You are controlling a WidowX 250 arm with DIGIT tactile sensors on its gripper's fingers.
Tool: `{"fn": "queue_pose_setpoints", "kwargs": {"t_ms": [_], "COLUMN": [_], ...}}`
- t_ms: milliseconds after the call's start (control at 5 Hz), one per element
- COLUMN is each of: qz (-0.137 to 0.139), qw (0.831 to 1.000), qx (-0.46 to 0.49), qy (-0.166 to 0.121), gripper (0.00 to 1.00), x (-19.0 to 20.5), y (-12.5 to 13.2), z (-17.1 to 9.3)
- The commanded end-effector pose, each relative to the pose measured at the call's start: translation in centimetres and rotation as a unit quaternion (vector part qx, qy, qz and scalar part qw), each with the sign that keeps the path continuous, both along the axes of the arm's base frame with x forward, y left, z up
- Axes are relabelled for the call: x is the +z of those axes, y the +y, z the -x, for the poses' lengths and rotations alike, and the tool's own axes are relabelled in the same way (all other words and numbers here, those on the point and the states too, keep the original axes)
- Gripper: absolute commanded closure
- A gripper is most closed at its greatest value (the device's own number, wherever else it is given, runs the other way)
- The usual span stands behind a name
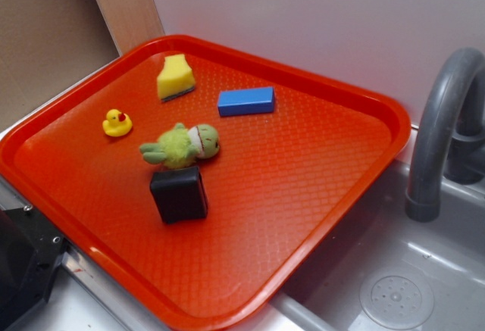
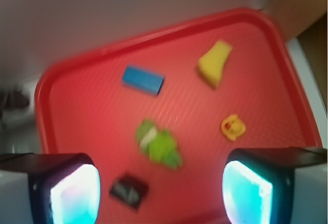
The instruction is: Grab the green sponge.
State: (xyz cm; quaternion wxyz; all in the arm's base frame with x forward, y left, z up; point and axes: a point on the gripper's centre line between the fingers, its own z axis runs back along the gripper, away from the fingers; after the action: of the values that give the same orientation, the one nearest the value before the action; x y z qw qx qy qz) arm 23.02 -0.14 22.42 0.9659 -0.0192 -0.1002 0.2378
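Yellow foam sponge with dark green scouring face (image 1: 176,78) (image 2: 215,63) | seated on red plastic tray (image 1: 318,195) (image 2: 77,111), far corner | gripper (image 2: 160,188) held apart, empty

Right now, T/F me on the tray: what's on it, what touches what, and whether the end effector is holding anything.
1. The green sponge lies on the orange tray. True.
2. The end effector is shut on the sponge. False: its fingers stand wide apart with nothing between them, short of the sponge.
3. The blue block touches the sponge. False: bare tray separates them.
4. The green plush toy lies right beside the black box. True.
5. The rubber duck sits in the sink. False: it is on the tray.
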Motion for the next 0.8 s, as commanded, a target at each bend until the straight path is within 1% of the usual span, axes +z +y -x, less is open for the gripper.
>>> {"fn": "queue_pose_setpoints", "kwargs": {"t_ms": [0, 200, 400, 600], "qz": [-0.028, -0.022, -0.024, -0.017], "qw": [0.977, 0.971, 0.969, 0.967], "qx": [0.206, 0.236, 0.245, 0.252], "qy": [-0.043, -0.036, -0.023, -0.023], "gripper": [0.00, 0.00, 0.00, 0.00], "x": [-1.6, -5.0, -8.1, -10.2], "y": [7.0, 8.6, 9.1, 8.9], "z": [-1.7, -2.7, -3.6, -5.4]}}
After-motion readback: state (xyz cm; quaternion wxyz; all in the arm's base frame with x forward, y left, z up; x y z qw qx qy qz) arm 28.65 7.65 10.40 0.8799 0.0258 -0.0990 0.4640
